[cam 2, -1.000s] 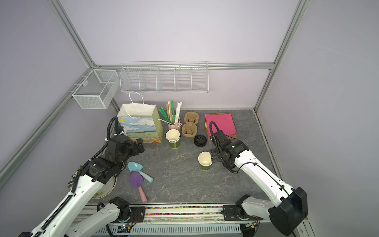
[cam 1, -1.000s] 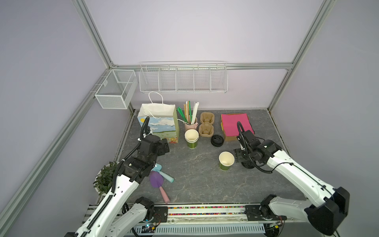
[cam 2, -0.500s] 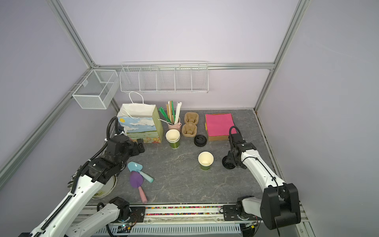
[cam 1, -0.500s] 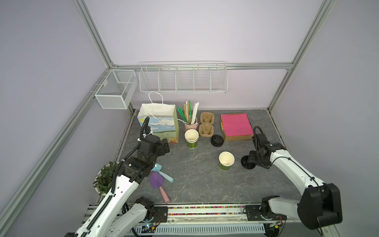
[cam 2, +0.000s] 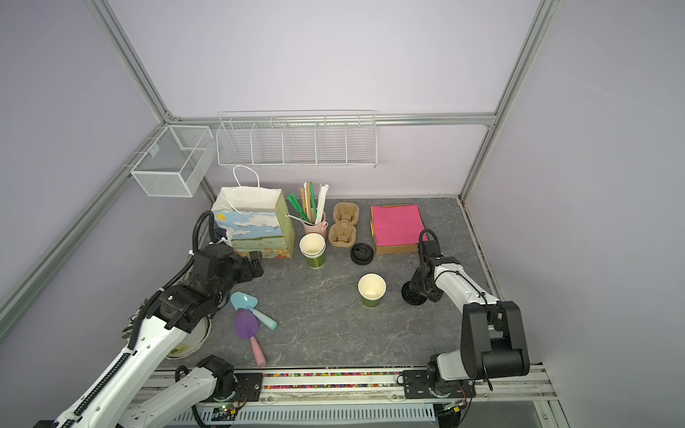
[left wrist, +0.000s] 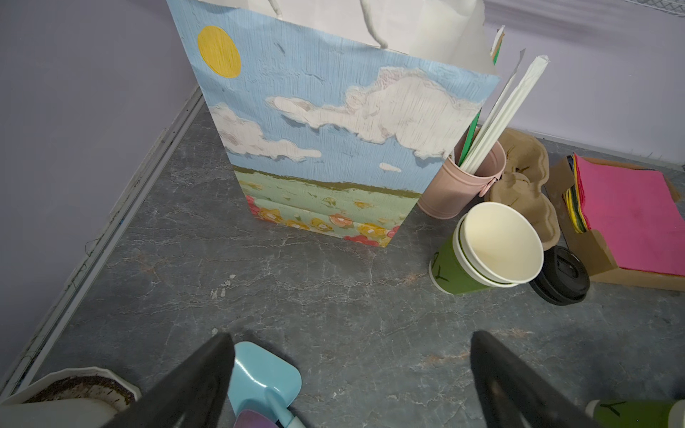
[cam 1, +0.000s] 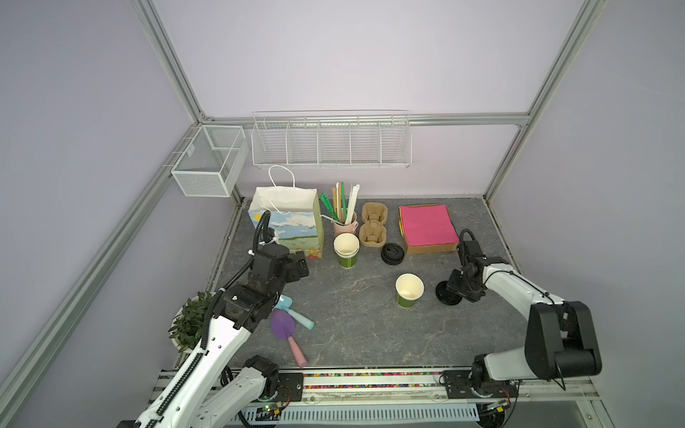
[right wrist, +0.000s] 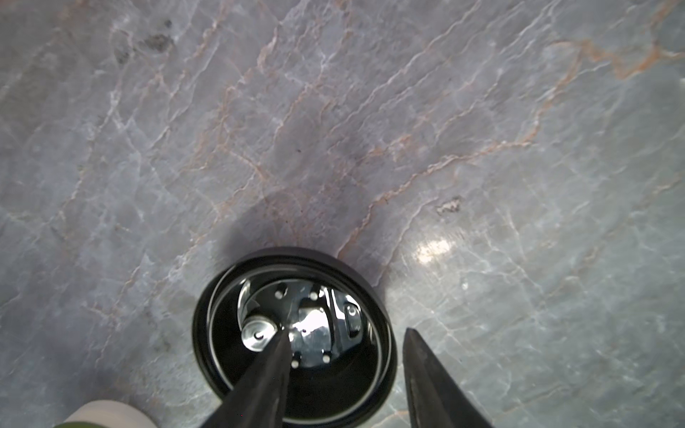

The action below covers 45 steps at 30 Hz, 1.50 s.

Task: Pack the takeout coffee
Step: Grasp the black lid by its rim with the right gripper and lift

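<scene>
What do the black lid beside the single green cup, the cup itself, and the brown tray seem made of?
Black lid: probably thin plastic, glossy; its inside mirrors light sharply.
Single green cup: likely paper, matte, cream inside, rolled rim.
Brown tray: apparently moulded paper pulp, dull and rough.

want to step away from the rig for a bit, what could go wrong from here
The right gripper straddles only the rim of the upside-down black lid, one finger inside; a thin edge pinch may let it slip or tilt. The lidless green cup stands close beside, so a swing could knock it over.
</scene>
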Tool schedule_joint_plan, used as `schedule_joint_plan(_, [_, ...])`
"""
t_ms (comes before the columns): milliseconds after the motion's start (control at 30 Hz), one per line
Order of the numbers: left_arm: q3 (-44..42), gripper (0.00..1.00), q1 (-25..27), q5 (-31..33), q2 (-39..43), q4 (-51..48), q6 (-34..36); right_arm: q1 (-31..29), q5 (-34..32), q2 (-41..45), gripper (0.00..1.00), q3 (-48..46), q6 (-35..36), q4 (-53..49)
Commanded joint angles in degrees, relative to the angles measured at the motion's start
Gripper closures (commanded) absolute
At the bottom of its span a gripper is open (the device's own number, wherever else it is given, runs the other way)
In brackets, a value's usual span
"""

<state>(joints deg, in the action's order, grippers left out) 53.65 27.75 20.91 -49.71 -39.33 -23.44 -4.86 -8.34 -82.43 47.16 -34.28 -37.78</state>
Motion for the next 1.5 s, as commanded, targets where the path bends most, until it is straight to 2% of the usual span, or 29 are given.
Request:
schedule_joint_plan(0, [0.0, 0.0, -0.3, -0.8, -0.4, -0.6, 0.8, 0.7, -0.2, 1.1, 0.51, -1.4, -1.3, 1.4])
schedule_joint_plan(167, [0.1, 0.0, -0.3, -0.8, -0.9, -0.6, 0.9, 1.3, -3.1, 2.0, 0.55, -2.2, -1.2, 1.4])
schedule_joint_plan(667, [0.1, 0.0, -0.3, -1.5, -1.1, -0.2, 0.9, 1.5, 0.5, 1.5, 0.71, -3.9, -0.5, 4.2])
schedule_joint_plan(1167, [-0.1, 0.0, -0.3, -2.3, -0.7, 0.0, 1.0, 1.5, 4.0, 2.0, 0.78, -5.8, 0.1, 7.8])
schedule_joint_plan(1467, [-0.1, 0.0, -0.3, -3.1, -0.4, 0.4, 1.0, 1.5, 4.5, 4.8, 0.85, -6.4, 0.2, 7.6])
